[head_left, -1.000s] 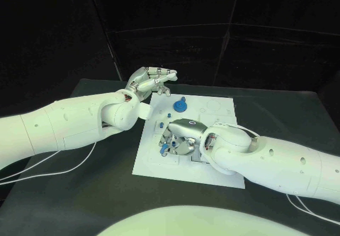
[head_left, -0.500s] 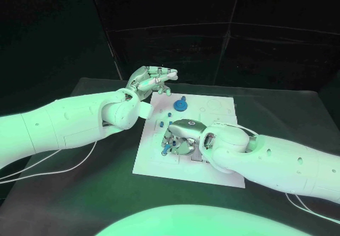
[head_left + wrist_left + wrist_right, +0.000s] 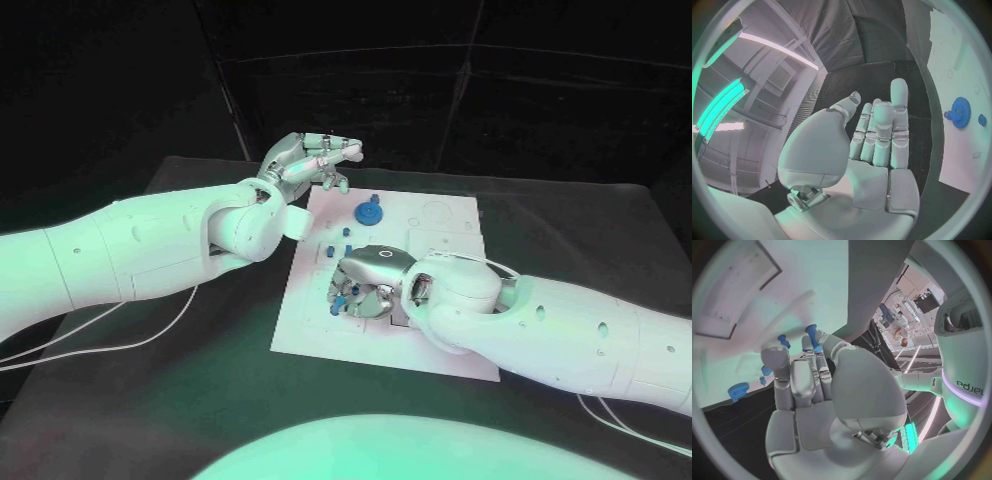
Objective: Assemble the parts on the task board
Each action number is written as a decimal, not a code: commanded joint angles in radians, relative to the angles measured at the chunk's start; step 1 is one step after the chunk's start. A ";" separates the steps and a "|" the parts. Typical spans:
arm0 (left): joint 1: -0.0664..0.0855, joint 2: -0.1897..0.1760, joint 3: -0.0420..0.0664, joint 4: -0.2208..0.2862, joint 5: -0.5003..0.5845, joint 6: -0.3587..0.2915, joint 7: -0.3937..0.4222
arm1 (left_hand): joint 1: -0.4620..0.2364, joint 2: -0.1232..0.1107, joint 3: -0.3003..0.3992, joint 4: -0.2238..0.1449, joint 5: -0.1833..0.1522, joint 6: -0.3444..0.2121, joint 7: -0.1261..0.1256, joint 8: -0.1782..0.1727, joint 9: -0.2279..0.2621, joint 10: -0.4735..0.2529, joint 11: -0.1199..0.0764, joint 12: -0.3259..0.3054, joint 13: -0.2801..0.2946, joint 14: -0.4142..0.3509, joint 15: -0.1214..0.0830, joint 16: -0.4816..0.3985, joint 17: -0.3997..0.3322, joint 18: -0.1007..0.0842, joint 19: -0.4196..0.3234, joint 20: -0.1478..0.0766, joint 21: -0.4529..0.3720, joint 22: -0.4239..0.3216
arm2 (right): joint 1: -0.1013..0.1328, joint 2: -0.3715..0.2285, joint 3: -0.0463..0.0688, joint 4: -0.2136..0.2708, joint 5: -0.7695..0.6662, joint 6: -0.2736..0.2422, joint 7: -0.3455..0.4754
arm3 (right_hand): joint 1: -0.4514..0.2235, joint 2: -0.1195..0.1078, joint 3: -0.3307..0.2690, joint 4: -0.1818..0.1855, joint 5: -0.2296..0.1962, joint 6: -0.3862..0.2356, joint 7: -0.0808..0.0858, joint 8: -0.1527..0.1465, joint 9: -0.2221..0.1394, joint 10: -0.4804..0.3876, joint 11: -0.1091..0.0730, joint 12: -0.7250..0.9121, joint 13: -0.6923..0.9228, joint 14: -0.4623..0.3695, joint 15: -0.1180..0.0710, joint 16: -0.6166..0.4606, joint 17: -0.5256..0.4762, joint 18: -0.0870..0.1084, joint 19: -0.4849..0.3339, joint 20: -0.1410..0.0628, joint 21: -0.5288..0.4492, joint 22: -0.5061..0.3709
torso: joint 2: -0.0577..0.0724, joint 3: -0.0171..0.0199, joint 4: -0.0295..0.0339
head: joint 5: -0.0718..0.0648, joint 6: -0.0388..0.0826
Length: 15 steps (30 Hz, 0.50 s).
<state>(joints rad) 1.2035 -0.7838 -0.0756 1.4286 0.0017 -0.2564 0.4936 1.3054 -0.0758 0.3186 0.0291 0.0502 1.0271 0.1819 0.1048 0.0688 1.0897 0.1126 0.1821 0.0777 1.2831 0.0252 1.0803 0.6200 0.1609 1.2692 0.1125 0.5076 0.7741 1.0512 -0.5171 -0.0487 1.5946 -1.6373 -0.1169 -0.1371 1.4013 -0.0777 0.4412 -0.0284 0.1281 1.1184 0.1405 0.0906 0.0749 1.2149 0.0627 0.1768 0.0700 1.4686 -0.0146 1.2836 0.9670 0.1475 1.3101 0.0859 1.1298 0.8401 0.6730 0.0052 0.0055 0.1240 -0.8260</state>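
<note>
Right hand (image 3: pixel 817 400) over task board (image 3: pixel 786 300); fingers (image 3: pixel 776 365) touching blue parts (image 3: pixel 811 331)

Blue parts (image 3: pixel 368 213) on white task board (image 3: pixel 447 222)

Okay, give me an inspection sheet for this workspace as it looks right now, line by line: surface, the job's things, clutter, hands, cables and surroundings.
Surface: black table, with the white task board lying in its middle.
Job's things: blue gear stands on the board's far part; small blue parts stand nearer the middle; a blue part sits at the right hand's fingertips.
Clutter: nothing seen.
Hands: left hand is raised beyond the board's far left corner, fingers together, holding nothing. Right hand is down over the board's middle; whether it grips a part cannot be told.
Cables: pale cables lie on the table under the left arm; another near the right arm.
Surroundings: black curtain behind the table.
</note>
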 commanded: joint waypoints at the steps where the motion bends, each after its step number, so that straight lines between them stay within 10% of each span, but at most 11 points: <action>1: 0.002 0.000 0.001 0.002 0.002 0.011 0.005 | 0.005 0.003 -0.006 -0.002 -0.001 -0.008 0.000 0.006 -0.001 -0.006 -0.001 0.006 -0.001 -0.007 -0.002 0.003 0.001 0.020 -0.002 0.006 -0.006 -0.002 | -0.004 0.005 -0.005 -0.001 -0.012 0.022 -0.006 | -0.004 0.001 0.008 0.001 0.004 0.006 -0.001 0.003 0.002 0.009 0.000 -0.004 -0.001 0.016 -0.007 0.002 -0.001 -0.011 0.001 -0.003 -0.001 -0.001 | 0.000 0.0000 -0.0012 | 0.000 -0.001; 15: 0.002 -0.003 0.001 0.004 0.002 0.011 0.005 | 0.005 0.003 -0.006 -0.002 -0.001 -0.008 0.000 0.006 -0.001 -0.006 -0.001 0.006 -0.001 -0.007 -0.002 0.003 0.001 0.020 -0.002 0.006 -0.006 -0.002 | -0.006 0.007 -0.006 0.004 -0.022 -0.068 -0.010 | -0.073 -0.072 -0.065 0.026 0.019 -0.193 0.020 -0.028 -0.010 -0.133 0.032 -0.062 -0.003 -0.012 0.020 -0.027 -0.063 0.006 -0.056 0.019 -0.067 -0.093 | -0.001 0.0001 -0.0001 | 0.001 0.000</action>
<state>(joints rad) 1.2035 -0.7864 -0.0756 1.4301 0.0017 -0.2561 0.4934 1.3054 -0.0758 0.3187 0.0291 0.0503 1.0271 0.1819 0.1048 0.0688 1.0897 0.1126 0.1821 0.0777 1.2831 0.0251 1.0803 0.6200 0.1609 1.2693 0.1125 0.5076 0.7743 1.0441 -0.5084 -0.0556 1.5945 -1.6492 -0.1335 -0.1430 1.3342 -0.1446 0.3851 -0.0033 0.1423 0.9384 0.1613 0.0621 0.0632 1.0901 0.0956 0.1139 0.0659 1.4614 0.0037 1.2632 0.9077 0.1475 1.2613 0.1053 1.0675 0.7528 0.6729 0.0052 0.0049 0.1244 -0.8268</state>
